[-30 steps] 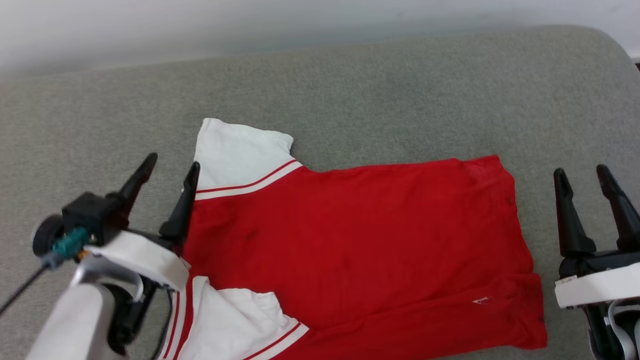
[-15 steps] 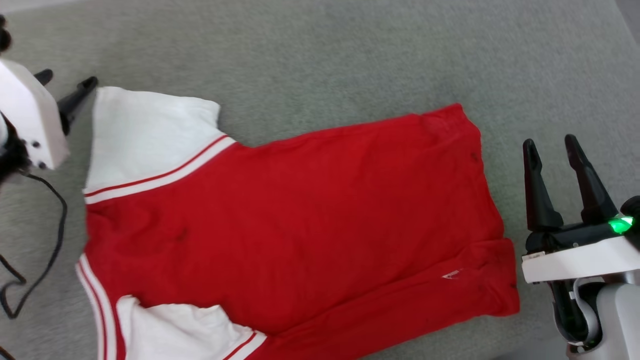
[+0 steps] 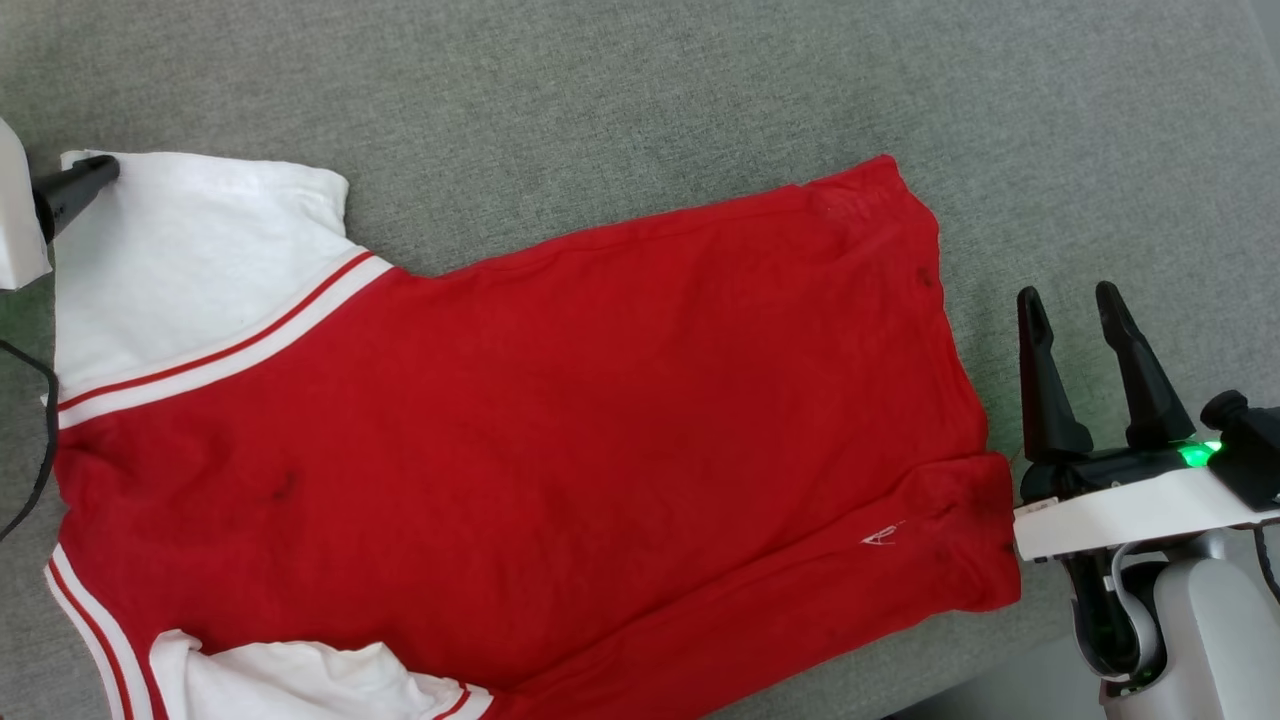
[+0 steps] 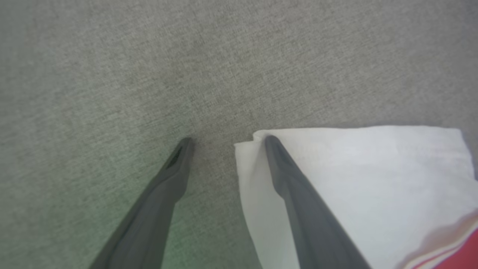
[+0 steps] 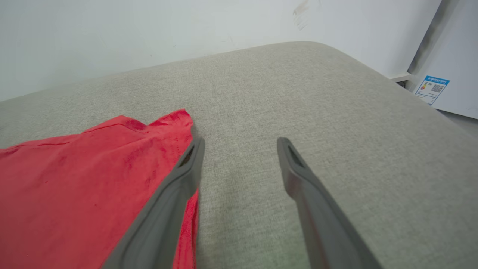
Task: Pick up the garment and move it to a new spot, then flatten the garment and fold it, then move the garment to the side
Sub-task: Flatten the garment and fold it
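The red garment (image 3: 520,400) is seen spread flat on a grey upholstered cushion (image 3: 640,90), its white sleeves toward the robot's left and its hem toward the right. A small white mark (image 3: 882,536) is carried near the hem. The left gripper (image 4: 228,141) is held at the far white sleeve (image 4: 358,172) with its jaws wide apart and nothing gripped. One finger is placed over the sleeve's corner and the other over bare cushion; whether the cloth is touched cannot be told. The right gripper (image 3: 1067,293) is positioned just beside the hem, likewise spread wide and empty. In the right wrist view one finger is seen over the hem's edge.
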Controlling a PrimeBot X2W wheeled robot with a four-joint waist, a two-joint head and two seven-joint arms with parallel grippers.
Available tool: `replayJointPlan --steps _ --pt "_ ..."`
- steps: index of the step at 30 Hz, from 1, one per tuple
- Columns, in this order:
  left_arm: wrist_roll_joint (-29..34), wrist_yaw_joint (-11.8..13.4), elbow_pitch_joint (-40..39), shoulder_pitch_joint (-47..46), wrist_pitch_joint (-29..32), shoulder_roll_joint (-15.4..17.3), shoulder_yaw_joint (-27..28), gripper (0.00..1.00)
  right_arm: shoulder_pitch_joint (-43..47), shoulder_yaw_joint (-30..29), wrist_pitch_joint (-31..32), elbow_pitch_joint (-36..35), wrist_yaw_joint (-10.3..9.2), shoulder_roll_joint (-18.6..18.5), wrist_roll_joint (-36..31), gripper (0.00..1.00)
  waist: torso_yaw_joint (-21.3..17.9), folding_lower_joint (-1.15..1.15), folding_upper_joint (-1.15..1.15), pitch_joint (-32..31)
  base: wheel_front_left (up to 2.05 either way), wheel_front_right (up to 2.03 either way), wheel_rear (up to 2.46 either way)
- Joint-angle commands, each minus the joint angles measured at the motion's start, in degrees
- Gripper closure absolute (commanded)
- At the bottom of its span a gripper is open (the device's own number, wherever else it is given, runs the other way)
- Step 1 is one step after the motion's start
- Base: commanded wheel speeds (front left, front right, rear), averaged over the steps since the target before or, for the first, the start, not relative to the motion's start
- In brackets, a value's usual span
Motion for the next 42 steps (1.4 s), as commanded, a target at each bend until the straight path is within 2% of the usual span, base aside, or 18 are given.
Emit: replayJointPlan --steps 1,2,4,10,13,14,15,20,25,31,37,42 --pt "-0.5 0.0 2.2 2.4 2.1 -0.7 -1.6 0.31 -1.0 0.1 -0.3 0.3 -0.02 0.3 -0.1 0.00 0.0 -0.01 0.00 0.1 0.00 0.00 0.00" --pt "-0.9 0.0 2.6 3.0 3.3 -0.9 -2.1 1.00 -1.0 0.1 -0.4 0.5 -0.02 0.4 -0.1 0.00 0.1 -0.01 0.00 0.2 0.00 0.00 0.00" --pt "-1.6 -0.2 2.2 4.0 4.4 -1.2 -2.8 1.00 -1.1 -0.1 -0.5 1.0 -0.02 0.4 -0.1 0.00 0.3 -0.01 0.00 0.2 0.00 0.00 0.00" --pt "-0.6 -0.3 1.0 3.3 -2.7 -2.8 -2.5 1.00 -1.7 -0.1 -0.5 1.8 -0.02 -0.4 -0.6 0.00 1.6 -0.01 0.00 -1.0 0.00 0.00 0.00" --pt "0.2 -0.5 0.5 2.3 -8.5 -3.3 -2.5 1.00 -2.0 -0.1 -0.5 1.9 -0.02 -1.3 -0.9 0.00 2.6 -0.01 0.00 -2.4 0.00 0.00 0.00" --pt "0.4 -0.5 0.1 1.9 -12.4 -3.7 -2.9 1.00 -2.0 0.0 -0.1 1.9 -0.02 -2.3 -1.2 0.00 3.4 -0.01 0.00 -3.6 0.00 0.00 0.00" --pt "0.4 -0.5 0.1 1.9 -12.4 -3.7 -2.9 1.00 -2.0 0.0 -0.1 1.9 -0.02 -2.3 -1.2 0.00 3.4 -0.01 0.00 -3.6 0.00 0.00 0.00" --pt "-1.9 -0.5 -3.0 2.7 -20.6 -4.7 -5.2 1.00 -2.1 0.8 4.1 1.2 -0.02 -6.1 -1.3 0.00 5.8 -0.01 0.00 -7.2 0.00 0.00 0.00" --pt "-4.4 -0.6 -8.3 5.0 -26.1 -3.7 -8.6 1.00 -2.7 3.8 14.4 -1.5 -0.02 -12.8 0.8 0.00 9.1 -0.01 0.00 -10.5 0.00 0.00 0.00" --pt "-6.2 -0.6 -16.6 9.6 -29.4 -1.9 -11.4 1.00 -5.3 6.1 31.3 -4.6 -0.02 -20.9 6.2 0.00 13.3 -0.01 0.00 -12.4 0.00 0.00 0.00" --pt "-7.0 0.5 -25.7 14.9 -32.3 -2.0 -11.3 1.00 -10.5 7.8 48.6 -4.3 -0.03 -27.0 9.5 0.00 17.0 -0.01 0.00 -11.4 0.00 0.00 0.00" --pt "-5.2 2.5 -31.7 18.1 -34.6 -2.5 -11.6 1.00 -16.0 9.1 59.3 -1.5 -0.02 -29.5 11.4 0.00 20.0 -0.01 0.00 -9.3 0.00 0.00 0.00"
